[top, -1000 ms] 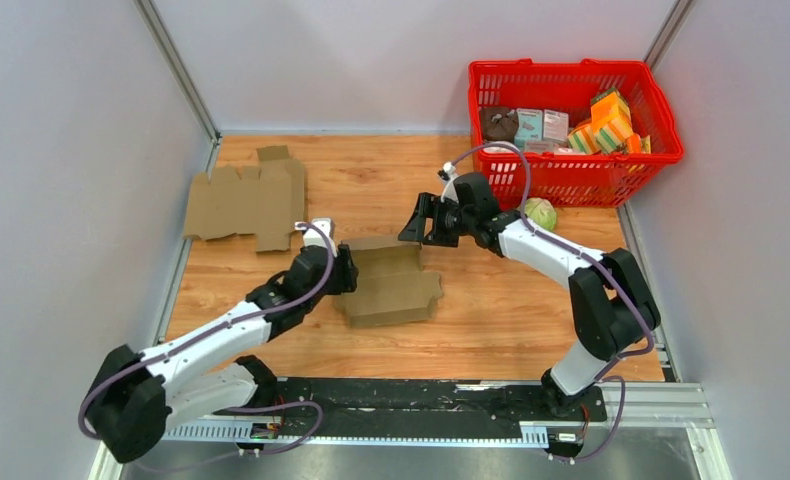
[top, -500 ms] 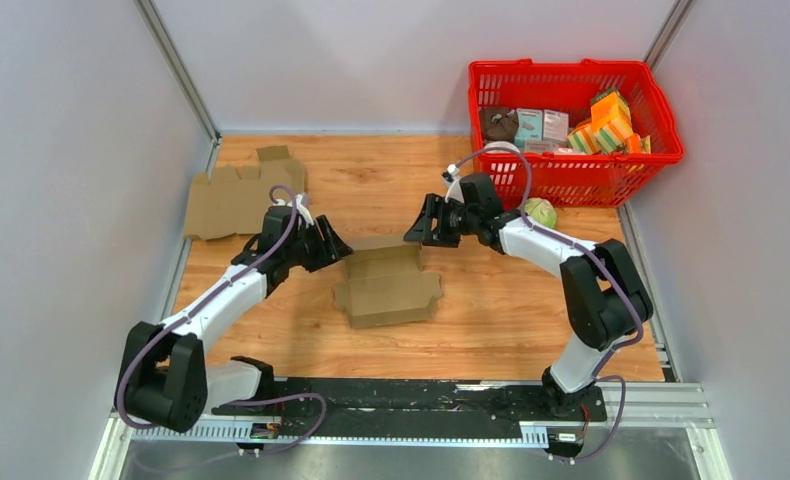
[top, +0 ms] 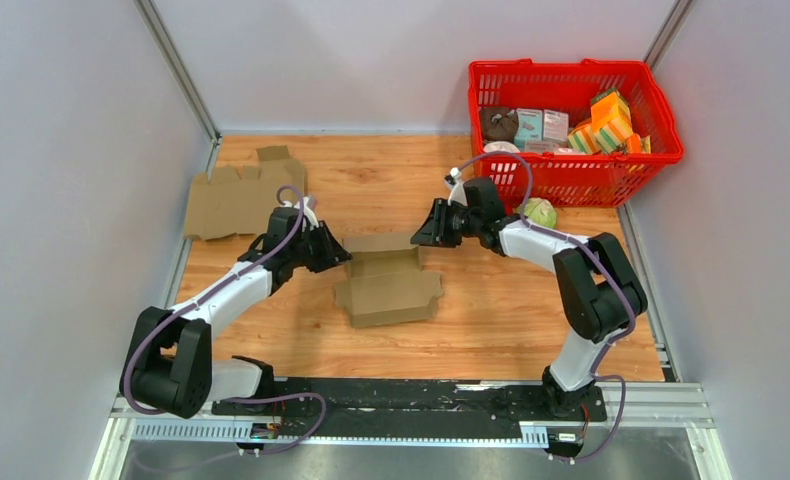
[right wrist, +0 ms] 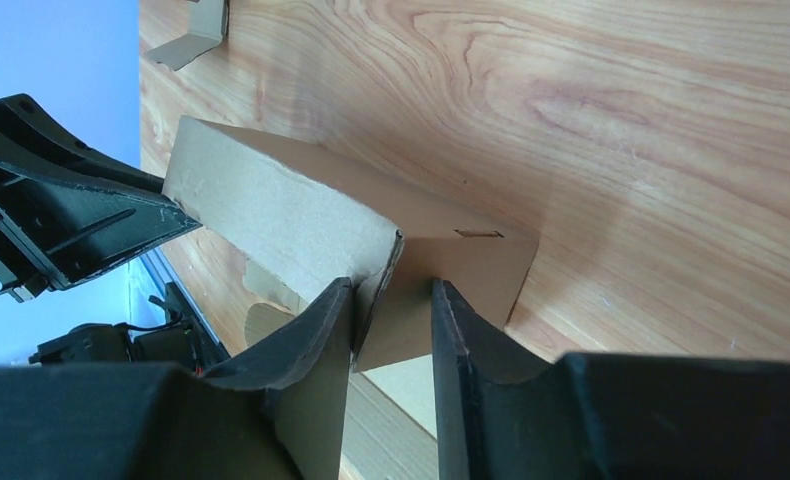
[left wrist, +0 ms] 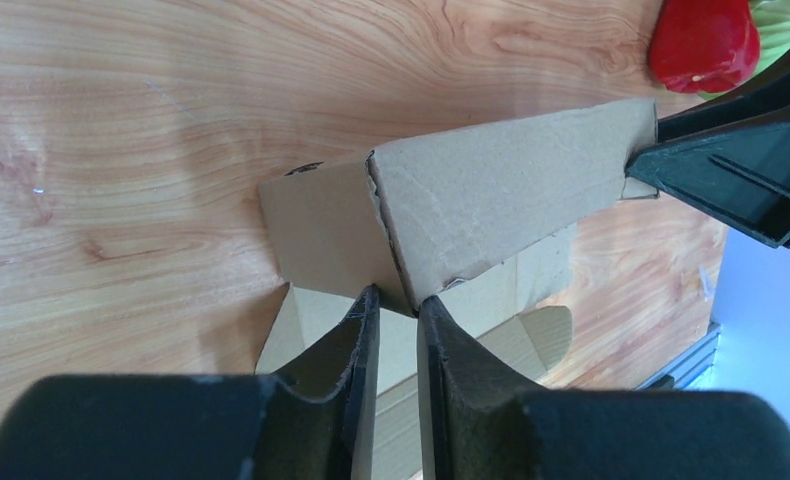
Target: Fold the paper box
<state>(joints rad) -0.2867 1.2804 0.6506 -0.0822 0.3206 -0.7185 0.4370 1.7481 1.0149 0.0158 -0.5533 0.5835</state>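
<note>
The paper box (top: 391, 285) is brown cardboard, partly folded, lying mid-table with its back wall raised. My left gripper (top: 339, 255) is at the wall's left end. In the left wrist view its jaws (left wrist: 398, 300) are nearly together, pinching the corner where the wall (left wrist: 491, 190) meets a side flap. My right gripper (top: 421, 235) is at the wall's right end. In the right wrist view it (right wrist: 391, 290) closes over the right side flap (right wrist: 461, 270), which stands between its fingers. Each wrist view shows the other gripper at the far end of the wall.
A second, flat cardboard blank (top: 241, 200) lies at the back left. A red basket (top: 576, 180) holding several packets stands at the back right, with a green cabbage (top: 541, 212) in front of it. Grey walls close in both sides.
The left gripper shifted slightly at the box's back left corner. The right gripper shifted slightly onto the back right corner. Both jaws narrowed onto the cardboard.
</note>
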